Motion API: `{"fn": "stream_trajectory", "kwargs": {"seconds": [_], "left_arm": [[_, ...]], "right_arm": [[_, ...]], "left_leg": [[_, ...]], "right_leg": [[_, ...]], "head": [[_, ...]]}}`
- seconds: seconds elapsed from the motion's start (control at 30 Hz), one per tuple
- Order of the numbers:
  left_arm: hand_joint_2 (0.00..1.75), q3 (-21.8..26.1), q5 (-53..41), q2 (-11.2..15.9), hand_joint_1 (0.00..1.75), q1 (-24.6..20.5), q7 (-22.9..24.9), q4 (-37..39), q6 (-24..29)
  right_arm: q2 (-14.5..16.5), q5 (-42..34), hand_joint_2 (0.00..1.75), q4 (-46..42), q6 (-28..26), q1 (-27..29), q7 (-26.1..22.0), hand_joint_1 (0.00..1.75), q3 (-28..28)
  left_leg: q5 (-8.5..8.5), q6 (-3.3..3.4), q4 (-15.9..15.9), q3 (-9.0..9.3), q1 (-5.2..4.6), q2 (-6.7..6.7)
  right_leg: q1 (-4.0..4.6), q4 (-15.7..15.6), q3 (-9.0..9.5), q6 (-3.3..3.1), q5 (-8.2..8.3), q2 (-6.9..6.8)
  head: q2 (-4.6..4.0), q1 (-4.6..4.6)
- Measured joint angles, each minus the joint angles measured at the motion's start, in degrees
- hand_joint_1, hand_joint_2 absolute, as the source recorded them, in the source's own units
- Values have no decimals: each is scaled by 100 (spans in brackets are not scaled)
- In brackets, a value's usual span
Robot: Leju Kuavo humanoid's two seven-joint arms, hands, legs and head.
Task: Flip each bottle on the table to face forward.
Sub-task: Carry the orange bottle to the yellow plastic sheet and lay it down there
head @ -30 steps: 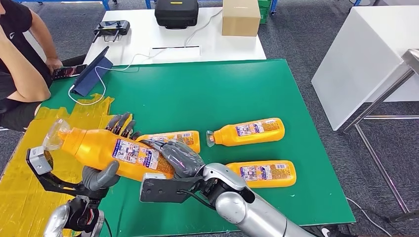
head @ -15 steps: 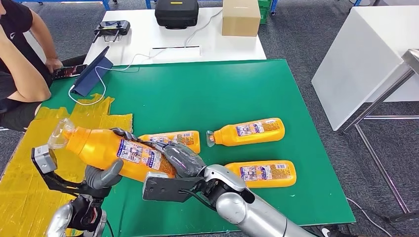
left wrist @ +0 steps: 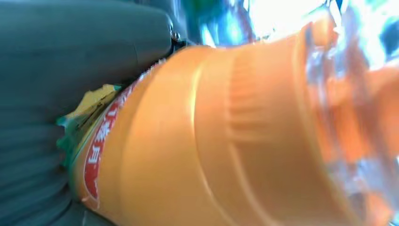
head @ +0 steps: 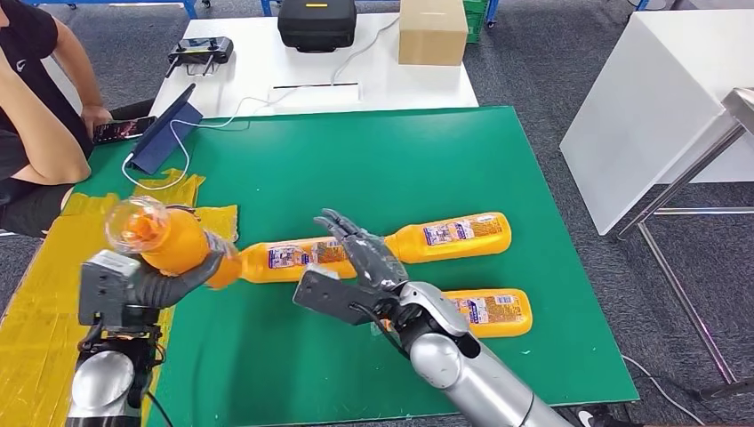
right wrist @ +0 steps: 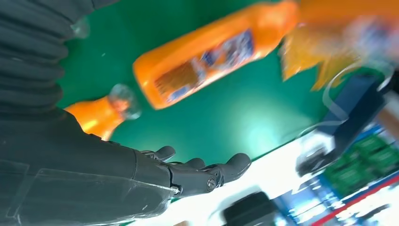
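Released by the spread, empty right hand [head: 356, 253], the bottle [head: 173, 240] stays gripped in the left hand [head: 169, 280].

Head view looks down over the green table [head: 498, 169]; both wrist views sit close, sharing its orange bottles [head: 453, 236].

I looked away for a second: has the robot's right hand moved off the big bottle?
Yes. The right hand has let go and lifted away toward the far bottle.

Lifted bottle [left wrist: 244, 141] blurred in wrist cam, base behind left hand [head: 173, 277]; far-right bottle [head: 493, 311] partly behind right arm.
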Motion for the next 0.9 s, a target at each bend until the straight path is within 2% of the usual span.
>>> {"fn": "stream_trajectory", "kwargs": {"seconds": [0.07,0.13,0.23,0.47,0.6,0.73,0.9], "left_arm": [[175,291,-817,114,175,-16,-184,95,321],[175,579,-1129,213,175,-25,-307,180,426],[175,827,-1227,279,175,-29,-368,254,439],[175,983,-1369,301,175,-32,-375,327,472],[175,1011,-2323,424,175,-32,-315,392,763],[175,1022,-3522,683,175,-47,-124,683,816],[175,829,-4552,944,175,-259,440,1349,600]], "right_arm": [[-32,23,0,29,3,27,31,0,-291],[-67,35,0,63,32,40,28,0,-553],[-86,38,0,99,64,60,13,0,-776],[-82,64,0,130,71,101,13,0,-937],[-103,190,175,179,108,104,101,0,-1070],[-170,368,175,369,347,103,133,0,-1342],[-164,526,175,692,540,98,114,0,-1477]], "left_leg": [[0,0,0,0,0,2],[0,0,0,1,-1,2],[0,0,0,-1,-1,-5],[0,0,1,-3,-3,-1],[0,0,1,-2,-3,-2],[0,0,1,1,-2,-1],[2,-1,0,0,-1,-3]], "right_leg": [[0,0,-1,0,0,2],[0,0,-1,0,0,2],[-1,0,-1,0,0,0],[-3,-2,-1,0,0,0],[-2,-2,-1,0,0,0],[-1,-2,-1,0,0,0],[0,0,0,0,0,-1]], "head": [[0,-1],[1,-2],[1,-1],[0,0],[1,0],[0,-1],[0,0]]}}
